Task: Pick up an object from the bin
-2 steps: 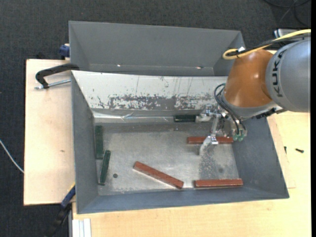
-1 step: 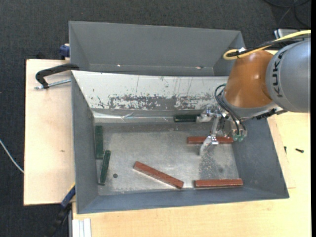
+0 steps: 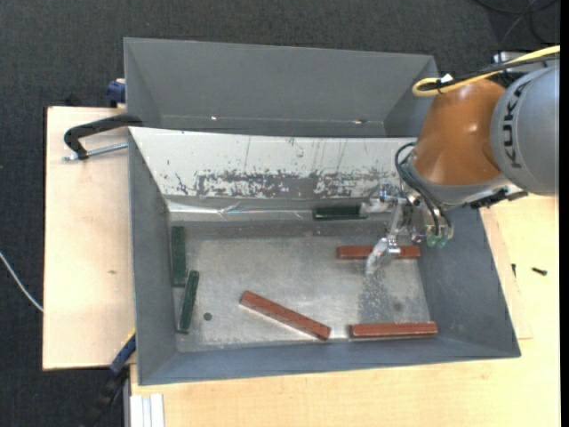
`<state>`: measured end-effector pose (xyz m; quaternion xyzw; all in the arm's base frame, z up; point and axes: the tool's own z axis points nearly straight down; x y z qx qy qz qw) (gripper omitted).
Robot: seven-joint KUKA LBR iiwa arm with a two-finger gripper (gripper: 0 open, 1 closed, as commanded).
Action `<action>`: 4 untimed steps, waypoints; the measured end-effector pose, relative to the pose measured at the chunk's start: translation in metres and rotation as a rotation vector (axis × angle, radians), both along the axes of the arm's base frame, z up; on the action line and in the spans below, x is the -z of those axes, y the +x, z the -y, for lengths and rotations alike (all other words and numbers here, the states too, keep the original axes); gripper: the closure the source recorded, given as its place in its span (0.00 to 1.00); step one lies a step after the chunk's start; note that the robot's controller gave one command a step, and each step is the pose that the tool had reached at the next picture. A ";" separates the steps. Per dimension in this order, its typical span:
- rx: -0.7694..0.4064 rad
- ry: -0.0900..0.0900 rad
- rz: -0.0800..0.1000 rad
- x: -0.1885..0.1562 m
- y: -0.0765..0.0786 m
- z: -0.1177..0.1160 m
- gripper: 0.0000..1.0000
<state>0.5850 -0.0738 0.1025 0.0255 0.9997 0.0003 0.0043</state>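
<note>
Gripper of the robot arm sits low in the right half of a grey metal bin, reaching in from the right beneath the arm's rounded orange cover. It is directly over a short red-brown bar that lies flat on the bin floor, its middle hidden under the gripper. Whether the gripper is released or clenched cannot be told, nor whether it touches the bar.

Just behind, a dark green bar lies along the foot of the back wall. Towards the front, a second red-brown bar lies by the front right corner. Beside it, a longer red-brown bar lies slanted near the middle. Well apart, against the left wall, two dark green strips lie end to end.
</note>
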 end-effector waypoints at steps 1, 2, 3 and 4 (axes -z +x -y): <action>0.013 0.006 -0.004 0.026 0.014 0.036 0.00; 0.242 -0.001 0.003 0.025 0.012 -0.004 1.00; 0.242 -0.001 0.003 0.025 0.012 -0.004 1.00; 0.242 -0.001 0.000 0.023 0.011 -0.005 1.00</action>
